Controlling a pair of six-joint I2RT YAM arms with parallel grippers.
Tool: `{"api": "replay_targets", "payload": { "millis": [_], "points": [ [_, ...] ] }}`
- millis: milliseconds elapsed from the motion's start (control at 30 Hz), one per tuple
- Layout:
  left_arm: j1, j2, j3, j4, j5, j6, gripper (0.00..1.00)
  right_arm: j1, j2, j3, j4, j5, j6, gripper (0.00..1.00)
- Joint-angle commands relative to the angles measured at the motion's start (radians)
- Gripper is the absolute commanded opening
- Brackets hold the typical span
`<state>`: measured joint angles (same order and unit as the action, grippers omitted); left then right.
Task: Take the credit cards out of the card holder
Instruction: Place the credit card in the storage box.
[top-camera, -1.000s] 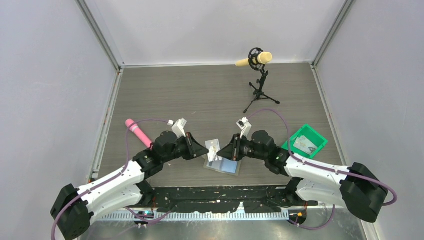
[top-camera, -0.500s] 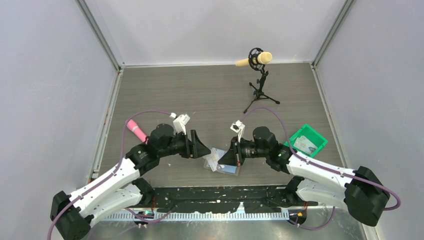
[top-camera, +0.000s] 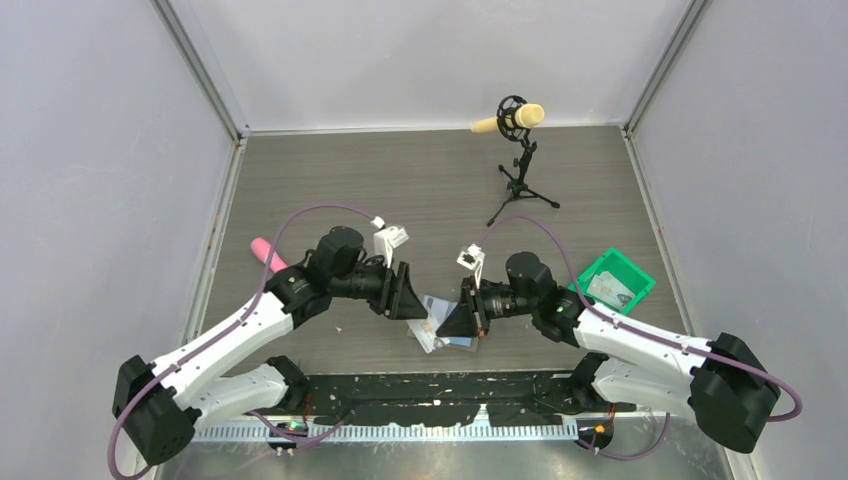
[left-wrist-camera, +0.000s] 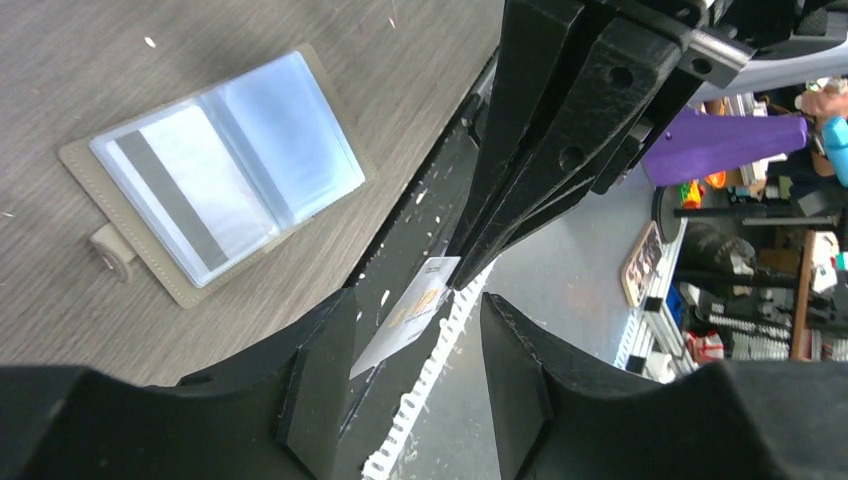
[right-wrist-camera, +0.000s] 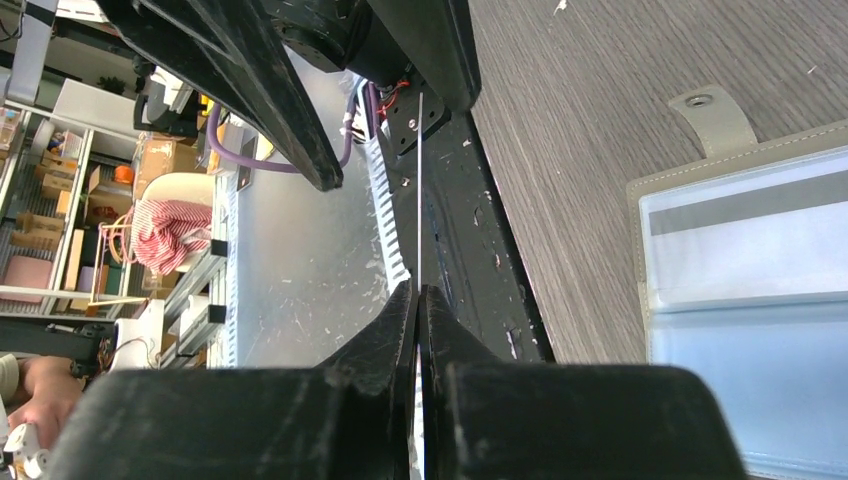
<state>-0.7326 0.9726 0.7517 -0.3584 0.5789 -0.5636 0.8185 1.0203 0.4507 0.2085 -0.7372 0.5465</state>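
Note:
The card holder (top-camera: 458, 337) lies open on the table near the front edge, with light blue clear pockets up; it also shows in the left wrist view (left-wrist-camera: 215, 175) and the right wrist view (right-wrist-camera: 740, 260). My right gripper (top-camera: 448, 322) is shut on one pale credit card (left-wrist-camera: 410, 315), held in the air beside the holder. In the right wrist view the card is edge-on (right-wrist-camera: 420, 190) between my shut fingertips (right-wrist-camera: 419, 292). My left gripper (left-wrist-camera: 415, 330) is open, its two fingers either side of the card's free end, not touching it.
A green bin (top-camera: 628, 270) holding pale cards stands at the right. A microphone on a small tripod (top-camera: 520, 150) stands at the back. A pink cylinder (top-camera: 265, 253) lies at the left behind my left arm. The black mounting rail (top-camera: 430, 385) runs along the front.
My left gripper has risen a little and turned and now straddles the card. My right gripper has shifted slightly toward the front with the card.

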Motion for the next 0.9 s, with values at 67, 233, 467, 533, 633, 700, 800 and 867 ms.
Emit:
{"api": "replay_targets", "payload": {
  "millis": [67, 233, 467, 533, 633, 700, 800, 867],
  "points": [
    [0.004, 0.066, 0.054, 0.004, 0.151, 0.039, 0.46, -0.001, -0.038, 0.023, 0.037, -0.026, -0.018, 0.05],
    [0.004, 0.084, 0.052, 0.041, 0.18, 0.012, 0.08, -0.001, -0.042, 0.021, 0.04, -0.011, -0.016, 0.09],
    [0.023, 0.095, 0.026, 0.124, 0.131, -0.071, 0.0, -0.054, -0.123, -0.004, 0.016, 0.134, 0.055, 0.53],
    [0.033, 0.092, 0.011, 0.182, 0.12, -0.128, 0.0, -0.099, -0.17, -0.031, 0.036, 0.175, 0.116, 0.6],
    [0.039, 0.074, -0.02, 0.272, 0.046, -0.212, 0.0, -0.162, -0.254, -0.081, 0.048, 0.237, 0.188, 0.69],
    [0.045, 0.065, -0.046, 0.341, 0.001, -0.268, 0.0, -0.186, -0.293, -0.096, 0.032, 0.275, 0.229, 0.71],
    [0.055, 0.058, -0.079, 0.446, -0.068, -0.367, 0.0, -0.205, -0.335, -0.112, 0.023, 0.344, 0.276, 0.71],
    [0.056, 0.051, -0.099, 0.51, -0.113, -0.416, 0.0, -0.207, -0.368, -0.135, 0.05, 0.382, 0.323, 0.59]
  ]
}}
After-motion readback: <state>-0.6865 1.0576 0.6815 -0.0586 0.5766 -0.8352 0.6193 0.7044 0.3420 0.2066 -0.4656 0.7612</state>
